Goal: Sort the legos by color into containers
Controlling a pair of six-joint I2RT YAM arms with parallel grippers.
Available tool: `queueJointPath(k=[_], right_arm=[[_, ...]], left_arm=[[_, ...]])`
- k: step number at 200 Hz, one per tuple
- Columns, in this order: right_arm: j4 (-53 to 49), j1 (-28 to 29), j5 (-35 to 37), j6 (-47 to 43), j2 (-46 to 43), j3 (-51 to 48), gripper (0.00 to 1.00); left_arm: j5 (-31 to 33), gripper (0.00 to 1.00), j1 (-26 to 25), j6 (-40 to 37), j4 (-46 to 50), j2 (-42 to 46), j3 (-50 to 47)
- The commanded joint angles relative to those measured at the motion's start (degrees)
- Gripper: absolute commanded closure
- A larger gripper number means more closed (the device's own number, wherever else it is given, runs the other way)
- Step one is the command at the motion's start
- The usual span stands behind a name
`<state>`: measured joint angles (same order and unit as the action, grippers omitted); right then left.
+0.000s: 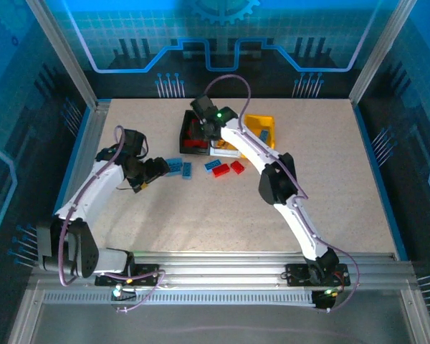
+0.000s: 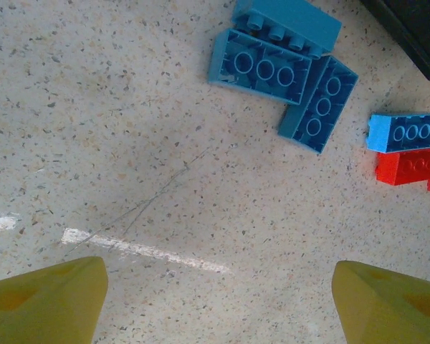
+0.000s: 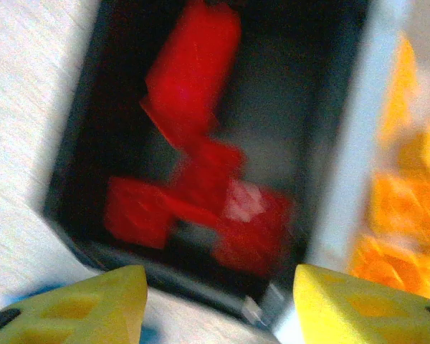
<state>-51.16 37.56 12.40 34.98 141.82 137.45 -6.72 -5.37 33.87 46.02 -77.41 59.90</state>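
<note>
Several red legos (image 3: 201, 186) lie in the black container (image 3: 79, 136), blurred in the right wrist view. My right gripper (image 3: 218, 301) hangs open over this bin's near wall with nothing between its fingers; from above it (image 1: 199, 122) sits over the black bin (image 1: 187, 135). Beside it is the white container (image 3: 358, 143), with orange legos (image 3: 401, 215) inside it. The yellow container (image 1: 264, 129) stands to the right. Three blue legos (image 2: 265, 68) lie clustered on the table, with a small blue one (image 2: 405, 132) and a red one (image 2: 408, 165) further right. My left gripper (image 2: 218, 301) is open above bare table, short of them.
In the top view, loose blue (image 1: 213, 165) and red (image 1: 238, 167) legos lie in front of the bins, under the right arm's reach. A corner of the black bin (image 2: 416, 29) shows at the top right of the left wrist view. Metal frame posts border the table.
</note>
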Motion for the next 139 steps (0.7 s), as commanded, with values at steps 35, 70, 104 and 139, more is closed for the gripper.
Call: queueJointPath(k=[35, 70, 104, 139], right_arm=[[3.56, -0.76, 5.82, -5.79, -28.15, -40.29, 0.41], [6.85, -3.87, 2.29, -13.11, -29.66, -48.32, 0.41], [10.59, -6.18, -1.26, -18.85, -27.59, -49.75, 0.41], [11.53, -6.62, -3.54, -23.54, -23.18, -47.03, 0.41]], left_arm=[[-3.37, 0.17, 0.8, -0.29, -1.91, 1.12, -1.89], [-3.65, 0.18, 0.84, -0.39, -1.13, 1.72, -2.24], [-4.31, 0.17, 0.8, 0.04, -0.32, 3.17, -3.44], [-5.02, 0.17, 0.8, 1.06, -0.31, 4.52, -5.37]])
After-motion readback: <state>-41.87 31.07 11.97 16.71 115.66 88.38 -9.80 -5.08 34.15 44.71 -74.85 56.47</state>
